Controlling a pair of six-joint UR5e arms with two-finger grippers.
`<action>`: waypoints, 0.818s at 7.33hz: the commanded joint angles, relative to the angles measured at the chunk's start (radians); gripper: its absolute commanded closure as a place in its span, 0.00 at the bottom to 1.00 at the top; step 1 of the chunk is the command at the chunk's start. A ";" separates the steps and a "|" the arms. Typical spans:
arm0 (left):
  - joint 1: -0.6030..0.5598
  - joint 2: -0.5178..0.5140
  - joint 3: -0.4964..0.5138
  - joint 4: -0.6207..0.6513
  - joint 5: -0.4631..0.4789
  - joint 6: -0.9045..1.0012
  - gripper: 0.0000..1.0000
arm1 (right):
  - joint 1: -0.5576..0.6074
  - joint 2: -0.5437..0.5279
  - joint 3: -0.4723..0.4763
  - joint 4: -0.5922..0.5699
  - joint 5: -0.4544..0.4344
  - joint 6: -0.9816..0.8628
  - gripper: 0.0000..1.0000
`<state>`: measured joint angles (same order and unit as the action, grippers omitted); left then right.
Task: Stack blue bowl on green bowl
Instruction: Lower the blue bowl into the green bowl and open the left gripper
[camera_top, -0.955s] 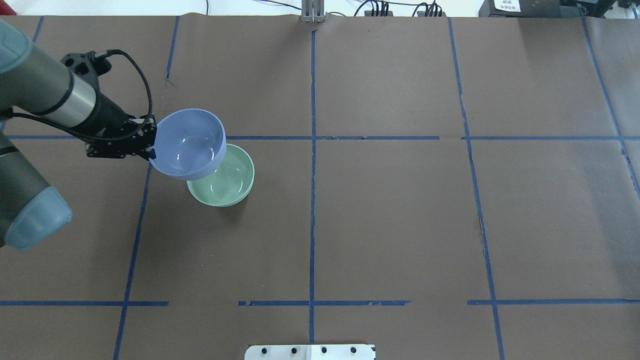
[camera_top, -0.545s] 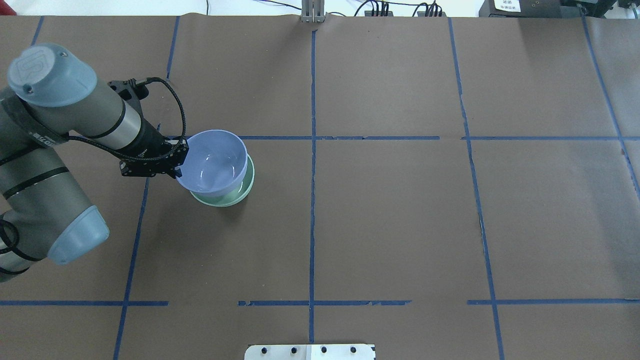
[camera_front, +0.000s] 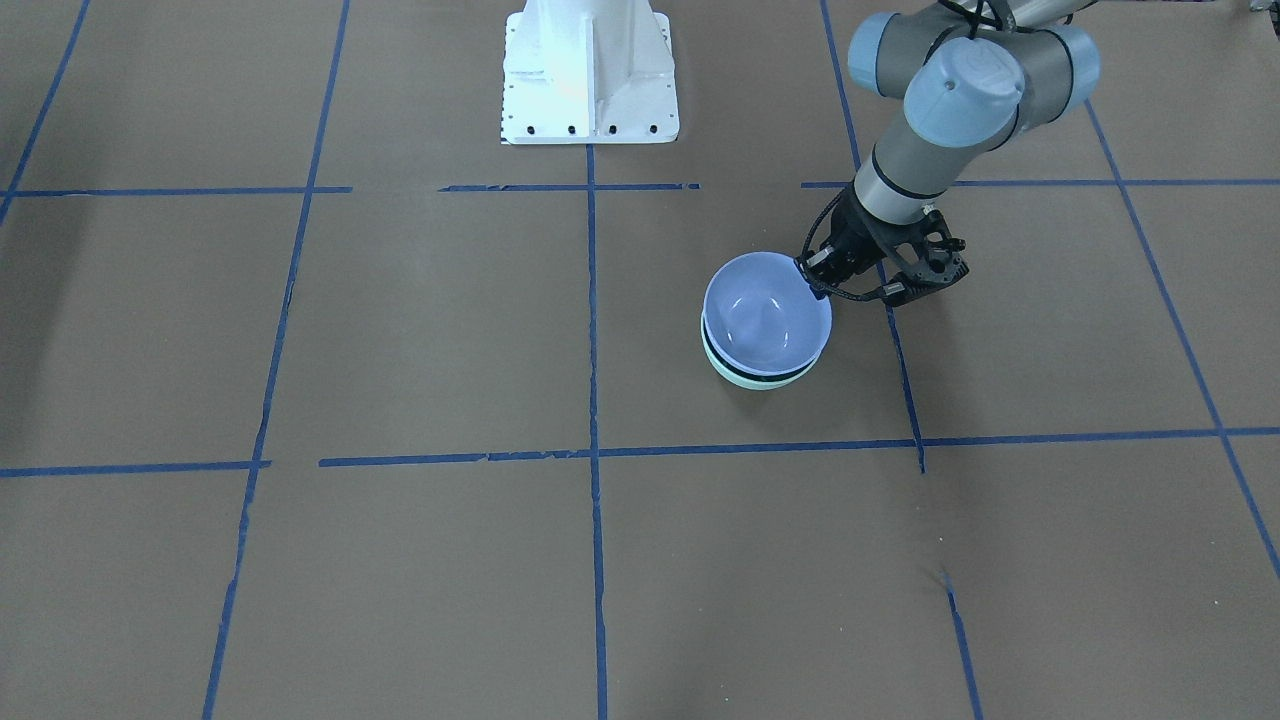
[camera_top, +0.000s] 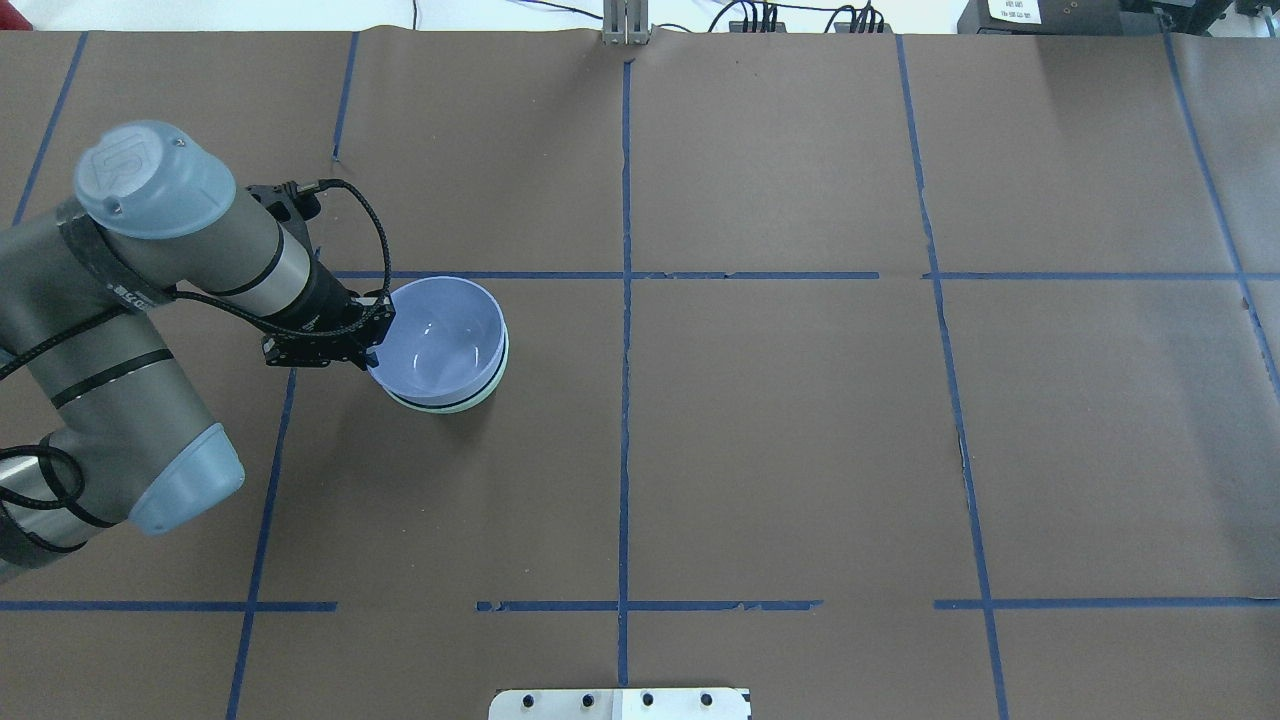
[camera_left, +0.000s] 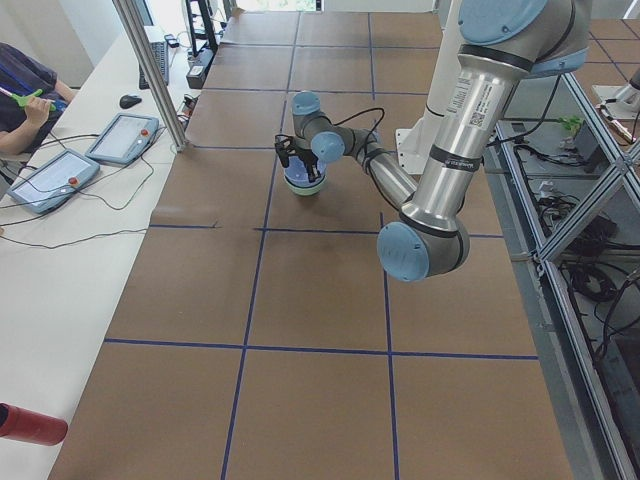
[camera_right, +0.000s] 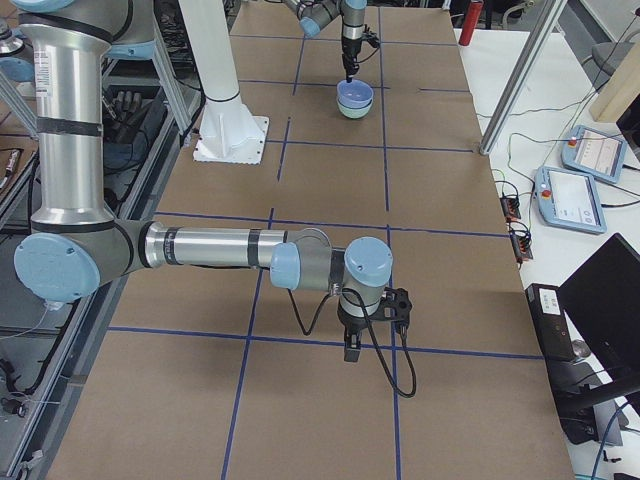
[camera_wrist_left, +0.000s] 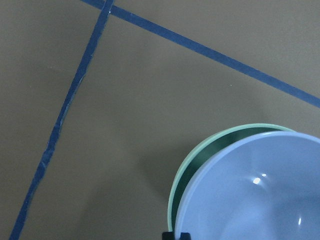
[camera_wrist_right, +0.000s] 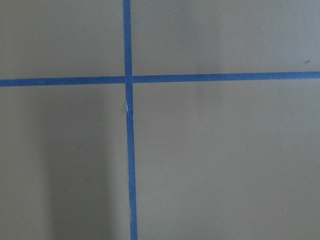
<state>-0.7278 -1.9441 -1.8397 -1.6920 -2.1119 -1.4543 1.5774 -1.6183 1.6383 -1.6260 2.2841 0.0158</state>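
The blue bowl (camera_top: 445, 335) sits nested in the green bowl (camera_top: 480, 400) on the left half of the table, tilted slightly, with a dark gap between the rims. My left gripper (camera_top: 378, 335) is shut on the blue bowl's rim on the robot's left side. In the front-facing view the blue bowl (camera_front: 765, 310) covers the green bowl (camera_front: 755, 380) and the left gripper (camera_front: 812, 280) pinches its rim. The left wrist view shows the blue bowl (camera_wrist_left: 260, 195) inside the green bowl (camera_wrist_left: 197, 160). My right gripper (camera_right: 352, 350) hangs low over the table far from the bowls; it is open.
Brown paper with blue tape lines (camera_top: 625, 400) covers the table. The robot's white base plate (camera_front: 590, 80) stands at the table's near edge. A side table with tablets (camera_left: 60, 170) and a person is beyond the far edge.
My left gripper moved right and down with the blue bowl, from above and left of the green bowl into it.
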 joint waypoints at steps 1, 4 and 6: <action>0.007 0.001 0.023 -0.046 0.003 -0.014 1.00 | -0.001 0.000 0.000 0.000 0.000 0.000 0.00; 0.014 0.010 0.027 -0.046 0.006 -0.026 1.00 | 0.000 0.000 0.000 0.000 0.000 0.000 0.00; 0.014 0.019 0.028 -0.046 0.024 -0.024 0.10 | 0.000 0.000 0.000 0.000 0.000 0.001 0.00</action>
<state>-0.7143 -1.9303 -1.8128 -1.7379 -2.1012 -1.4799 1.5777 -1.6183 1.6383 -1.6260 2.2841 0.0158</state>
